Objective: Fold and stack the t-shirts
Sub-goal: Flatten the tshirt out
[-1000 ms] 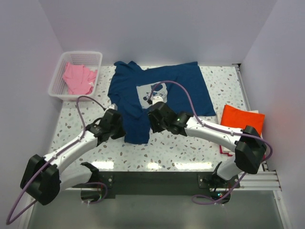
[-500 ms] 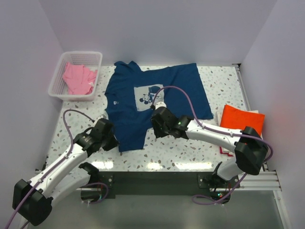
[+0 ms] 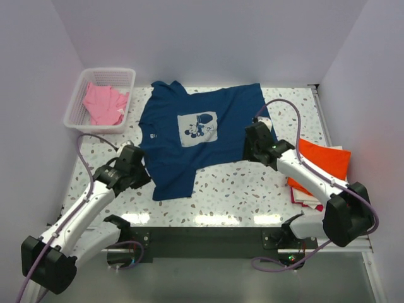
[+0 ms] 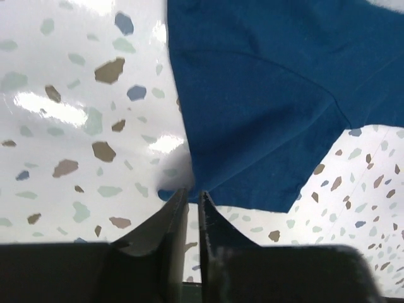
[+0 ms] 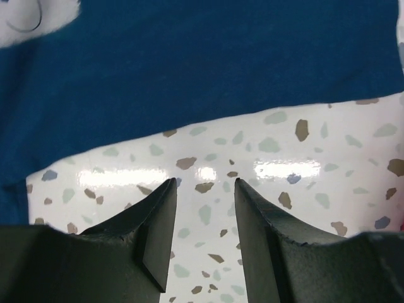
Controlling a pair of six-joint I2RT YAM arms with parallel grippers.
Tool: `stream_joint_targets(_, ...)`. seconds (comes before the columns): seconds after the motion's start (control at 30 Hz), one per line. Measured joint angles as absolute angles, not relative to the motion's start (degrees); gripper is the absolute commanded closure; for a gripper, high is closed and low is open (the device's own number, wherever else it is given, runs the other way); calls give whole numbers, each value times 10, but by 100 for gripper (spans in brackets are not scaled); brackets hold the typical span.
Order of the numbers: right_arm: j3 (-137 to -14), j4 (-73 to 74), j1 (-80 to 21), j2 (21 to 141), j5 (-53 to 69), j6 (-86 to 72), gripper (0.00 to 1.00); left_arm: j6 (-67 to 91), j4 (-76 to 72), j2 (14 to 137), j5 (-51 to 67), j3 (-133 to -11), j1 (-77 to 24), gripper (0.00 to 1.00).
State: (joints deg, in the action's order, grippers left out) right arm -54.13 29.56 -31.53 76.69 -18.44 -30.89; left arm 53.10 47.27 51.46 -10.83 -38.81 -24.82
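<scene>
navy tee (image 3: pixel 189 142): we see it spread flat, print up, mid-table toward 12 o'clock. One lobe reaches down to 7 o'clock.
left gripper (image 4: pixel 191 192): at the tee's 8 o'clock, low over the table (image 3: pixel 227 189). Its tips sit right at the corner of that lower lobe.
left jaws: a thin slit only. We see no cloth between them, and the blue corner lies just beyond the tips.
right gripper (image 5: pixel 205 183): at the tee's 3 o'clock edge, over bare terrazzo, with the cloth's edge just ahead of the tips.
right jaws: clearly parted, a moderate gap, holding nothing. We see table through the gap.
orange tee (image 3: pixel 322 158): folded, at the table's 3 o'clock edge, apart from the navy one. The right arm crosses its near corner.
pink tee (image 3: pixel 104 104): bunched in the basket (image 3: pixel 129 76).
basket: at 10 o'clock, just beside the navy tee's far-left lobe. They don't touch.
</scene>
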Motion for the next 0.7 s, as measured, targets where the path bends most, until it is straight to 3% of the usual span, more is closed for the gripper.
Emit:
stream_joint_targets(0.1,-541,293,-290,766,-173,-309,55,500,459,537,-99,-408,-222,68)
stream_joint_targets(0.2,-541,286,-289,775,-149,-311,54,486,428,589,-105,-434,-218,65)
stream_joint_targets(0.43,-535,275,-304,787,-123,-315,49,501,309,740,-107,-456,-215,67)
stream_joint_targets(0.7,-528,273,-303,787,-145,-321,45,538,226,866,-109,-451,-179,77)
